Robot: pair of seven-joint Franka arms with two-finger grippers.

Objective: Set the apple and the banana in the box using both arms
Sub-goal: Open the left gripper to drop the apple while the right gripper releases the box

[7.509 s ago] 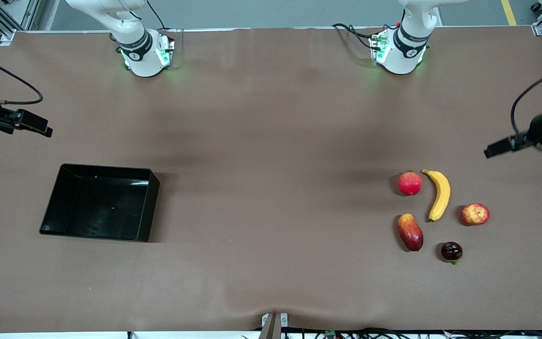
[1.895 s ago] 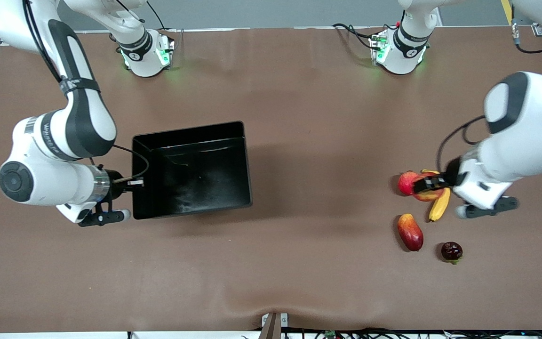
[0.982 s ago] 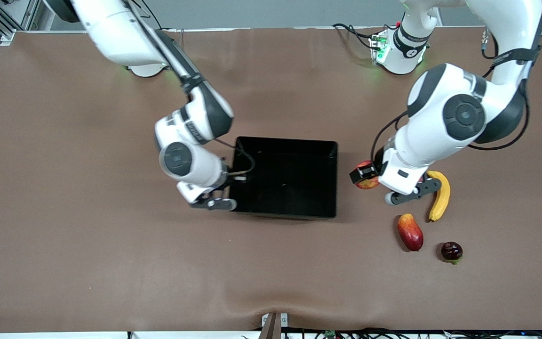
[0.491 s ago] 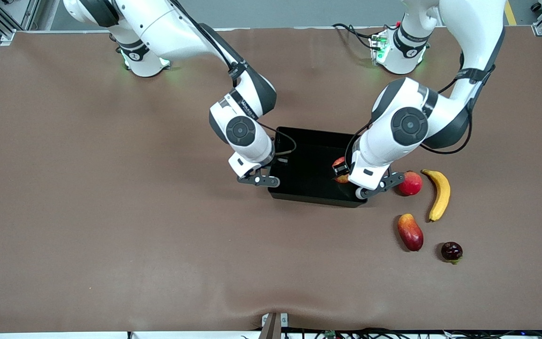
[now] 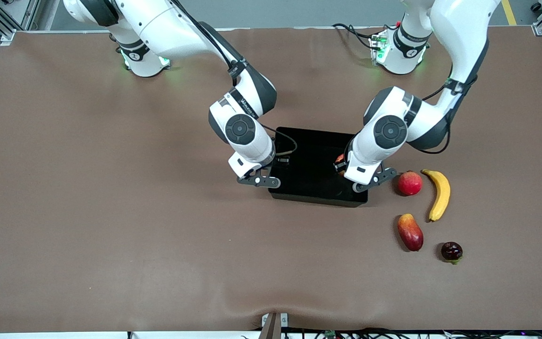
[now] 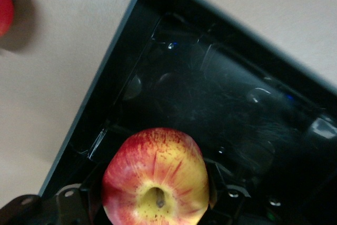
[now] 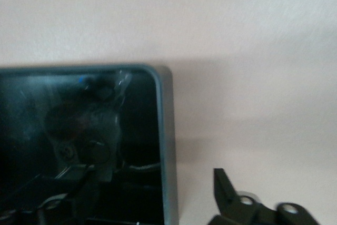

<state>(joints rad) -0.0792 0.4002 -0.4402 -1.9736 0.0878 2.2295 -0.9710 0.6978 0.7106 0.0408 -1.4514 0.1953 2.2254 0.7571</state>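
Black box [image 5: 315, 186] at mid-table, landmark for everything else. Right gripper [image 5: 278, 162] open above the box wall at the right arm's end, one finger over the inside and one outside the rim [image 7: 167, 146]. Left gripper [image 5: 342, 168] over the box's interior at the left arm's end, fingers closed around the apple [image 6: 156, 176], stem dimple facing the wrist camera, black floor beneath. Banana [image 5: 439, 194] on the table, well apart from the box toward the left arm's end. Pinkish-red fruit [image 5: 410, 183] between box and banana. Mango-like fruit [image 5: 410, 232] and small dark fruit [image 5: 451, 251] nearer the front camera than the box.
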